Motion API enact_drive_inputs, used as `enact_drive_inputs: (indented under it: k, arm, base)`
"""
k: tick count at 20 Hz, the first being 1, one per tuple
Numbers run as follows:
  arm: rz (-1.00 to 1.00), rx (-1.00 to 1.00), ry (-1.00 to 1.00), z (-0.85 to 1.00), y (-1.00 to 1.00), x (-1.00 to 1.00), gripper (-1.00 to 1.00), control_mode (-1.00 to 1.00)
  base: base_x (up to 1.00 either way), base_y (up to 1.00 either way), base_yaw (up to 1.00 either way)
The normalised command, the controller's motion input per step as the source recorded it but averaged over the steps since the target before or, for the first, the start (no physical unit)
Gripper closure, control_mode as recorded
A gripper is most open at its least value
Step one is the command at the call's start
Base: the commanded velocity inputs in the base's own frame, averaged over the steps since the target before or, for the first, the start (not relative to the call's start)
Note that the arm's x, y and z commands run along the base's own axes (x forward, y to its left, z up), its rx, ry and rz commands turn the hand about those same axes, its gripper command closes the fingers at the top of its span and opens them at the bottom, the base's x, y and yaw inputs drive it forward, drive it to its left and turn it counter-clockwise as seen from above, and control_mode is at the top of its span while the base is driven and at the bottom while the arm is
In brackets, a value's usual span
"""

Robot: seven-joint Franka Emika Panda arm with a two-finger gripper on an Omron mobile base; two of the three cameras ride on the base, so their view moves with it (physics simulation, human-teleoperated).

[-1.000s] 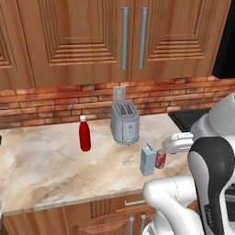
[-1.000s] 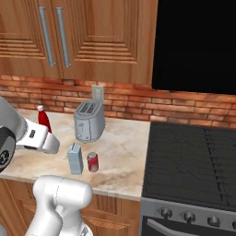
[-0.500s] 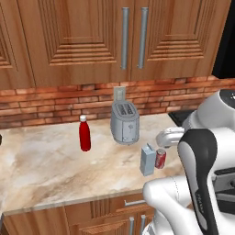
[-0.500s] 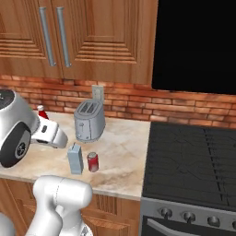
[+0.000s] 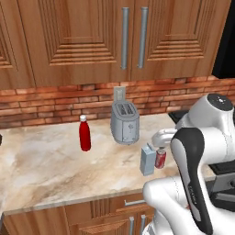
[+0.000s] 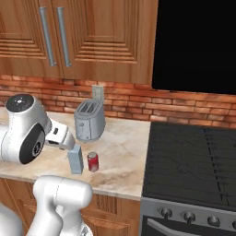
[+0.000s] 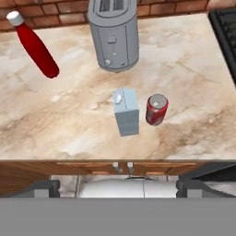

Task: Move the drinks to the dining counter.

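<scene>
Tool [image 7: 122, 167] jaws stand wide apart, nothing between them; it hangs above the front edge of the counter [image 7: 193, 55], looking down on the drinks.

Directly ahead of the tool, closest of all: pale grey bottle [image 7: 126, 111], boxy in shape, upright, its cap at the top corner. Seen also in the left base view [image 5: 147, 159] and right base view [image 6: 75, 160].

Just beside it, on the stove side: small red soda can [image 7: 156, 109], upright, silver top. Can and grey bottle stand close but apart, a narrow strip of counter between them. Can in the base views: [image 5: 160, 158], [image 6: 93, 162].

Further ahead of the tool, beyond the grey bottle: silver toaster [image 7: 113, 34], near the brick wall [image 5: 46, 103].

Well off to the far side from the can: slim red bottle [image 7: 35, 45] with white cap, upright on the counter, well apart from the other two drinks; in the left base view [image 5: 84, 133] it stands beside the toaster [image 5: 125, 122].

All three drinks rest on the marbled counter under the wooden cabinets [image 5: 92, 36]. Black stove [image 6: 189, 161] adjoins the counter on the can's side.
</scene>
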Motion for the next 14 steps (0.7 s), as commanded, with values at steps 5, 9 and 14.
enact_drive_inputs:
  k: [5, 9, 14]
  arm:
    - [0.0, 0.01, 0.0, -0.37, 0.0, 0.23, -1.0, -1.0]
    - [0.0, 0.0, 0.0, -0.33, 0.0, 0.15, -1.0, -1.0]
    - [0.0, -0.01, 0.0, -0.27, 0.0, 0.13, -1.0, -1.0]
  base:
    - [0.0, 0.0, 0.0]
    - [0.0, 0.0, 0.0]
    - [0.0, 0.0, 0.0]
